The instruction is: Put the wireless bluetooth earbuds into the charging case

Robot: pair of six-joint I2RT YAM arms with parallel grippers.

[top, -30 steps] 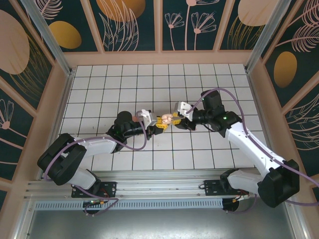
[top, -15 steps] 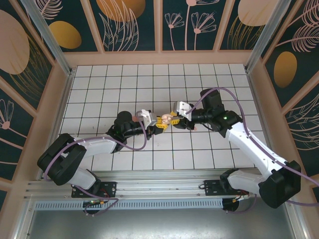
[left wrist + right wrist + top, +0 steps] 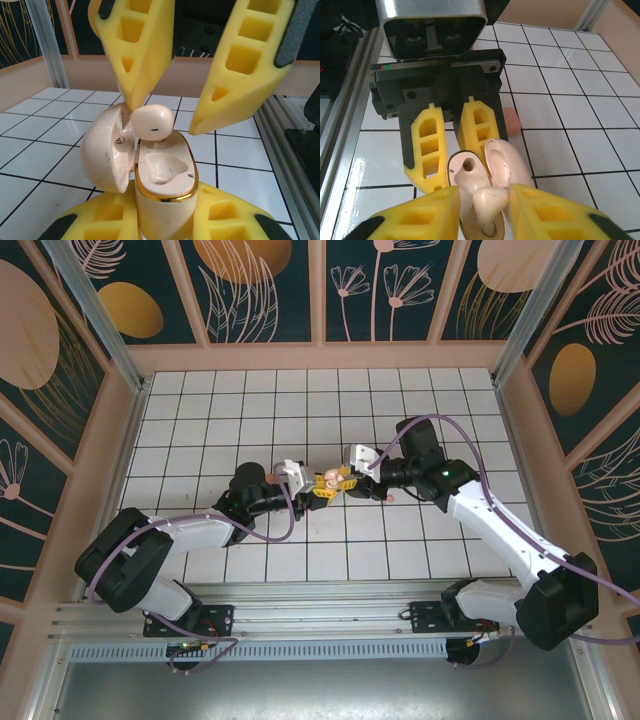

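Yellow-foam left pincer [image 3: 318, 491]: closed narrow on the lower body of the charging case [image 3: 162, 200], well above the middle of the tabletop [image 3: 250, 410].
Case body: pale beige with a gold rim round the mouth, standing upright between the left fingers; one moulded hollow is bare in the left wrist view.
Case lid [image 3: 105, 150]: swung open, standing on edge beside the mouth and touching the body at the hinge.
Pale beige earbud [image 3: 152, 122]: just above the mouth of the case, resting against the inner face of the lid, stem end pointing down toward the hollow; whether it touches the seat I cannot tell.
Right pincer [image 3: 485, 200]: comes in from the opposite side, tip to tip with the left one; fingers part open with the pale beige earbud at their tips, not pinched between them.
Pinkish-red earbud [image 3: 510, 119]: lies loose on a white tile, apart from the case, near the right arm's wrist.
Tabletop surface: white tiles with dark grid lines.
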